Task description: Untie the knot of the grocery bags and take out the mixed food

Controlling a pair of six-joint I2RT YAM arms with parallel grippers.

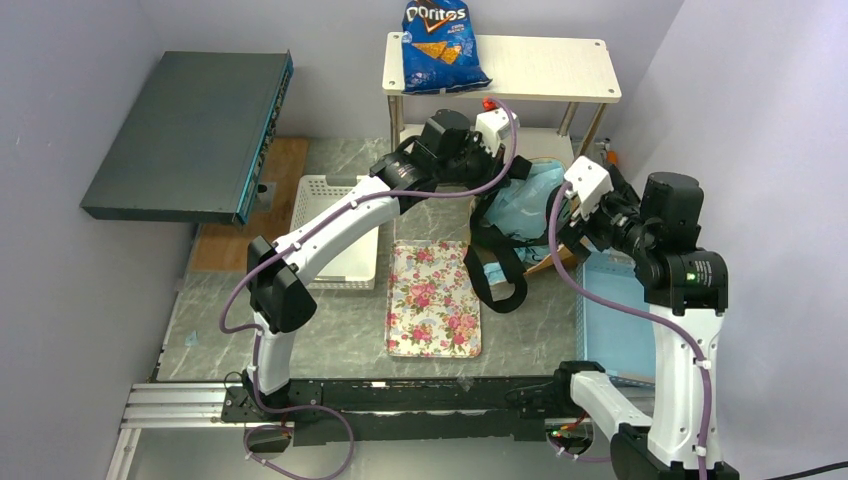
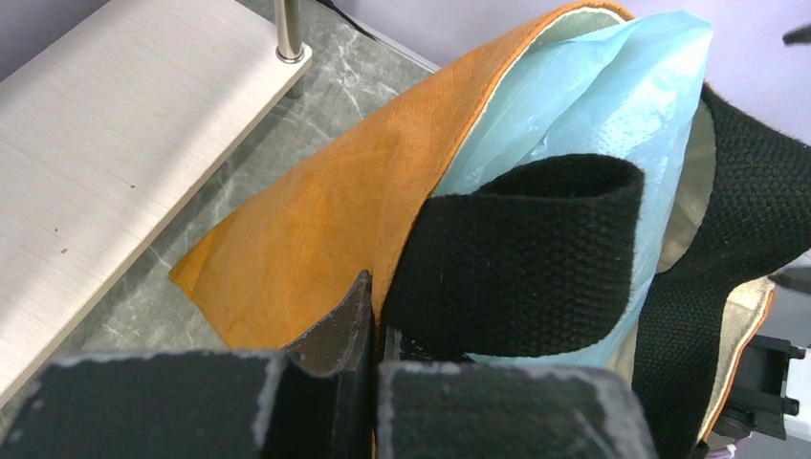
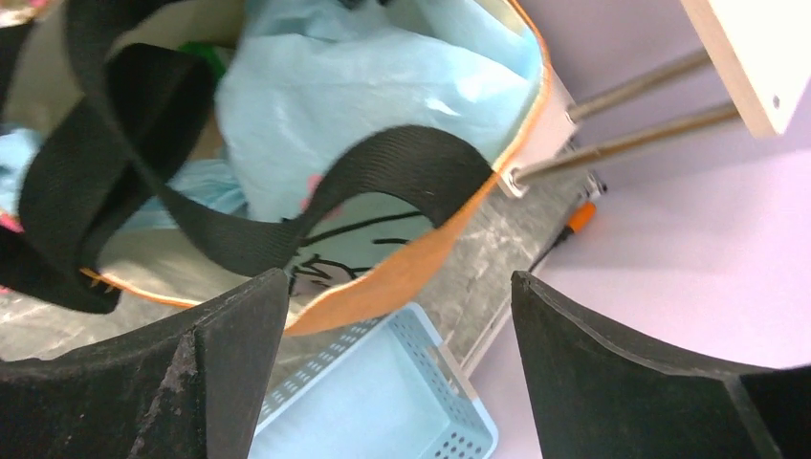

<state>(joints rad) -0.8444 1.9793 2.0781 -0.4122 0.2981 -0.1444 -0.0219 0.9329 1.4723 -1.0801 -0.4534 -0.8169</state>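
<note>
The orange-tan tote (image 1: pixel 545 262) of the grocery bags stands at the table's back right, its mouth open. Its black straps (image 1: pixel 497 270) hang in loose loops. The light-blue plastic bag (image 1: pixel 527 193) sits inside it; a cartoon print (image 3: pixel 335 253) shows on the tote's inner wall in the right wrist view. My left gripper (image 2: pixel 376 320) is shut on the tote's orange rim (image 2: pixel 316 239), beside a black strap (image 2: pixel 531 253). My right gripper (image 3: pixel 399 282) stands wide open over the tote's near edge, holding nothing. No knot shows in these views. The mixed food is hidden, apart from a green patch (image 3: pixel 201 53).
A blue Doritos bag (image 1: pixel 437 45) lies on the white shelf (image 1: pixel 560 68) behind the tote. A floral tray (image 1: pixel 433 298) and a white basket (image 1: pixel 345 240) lie left of the tote. A light-blue basket (image 3: pixel 383 402) sits under my right gripper. A dark flat box (image 1: pixel 190 135) stands far left.
</note>
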